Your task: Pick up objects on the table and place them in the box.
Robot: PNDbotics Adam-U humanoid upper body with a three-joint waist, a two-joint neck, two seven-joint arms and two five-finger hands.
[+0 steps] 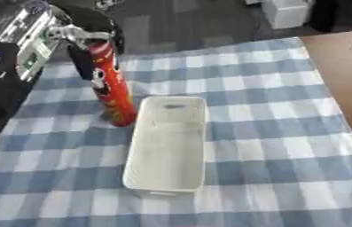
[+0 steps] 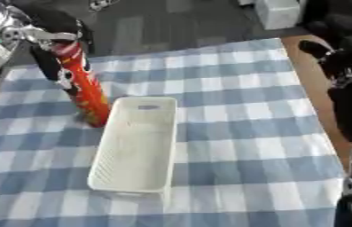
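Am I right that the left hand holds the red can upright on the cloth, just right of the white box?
Not quite. The left hand does hold the red can roughly upright on the cloth, but the can stands just left of the white box, not right of it. The left eye view shows this.

The white box [image 1: 167, 148] lies open-topped on the checked tablecloth [image 1: 287, 133], nothing over its mouth. Just beside its far left corner the tall red can [image 1: 110, 84] stands tilted, held by the left hand [image 1: 82, 48] (blocking that side). Right of the box, cloth lies bare; the right hand [image 2: 349, 57] hangs at the table's right edge.
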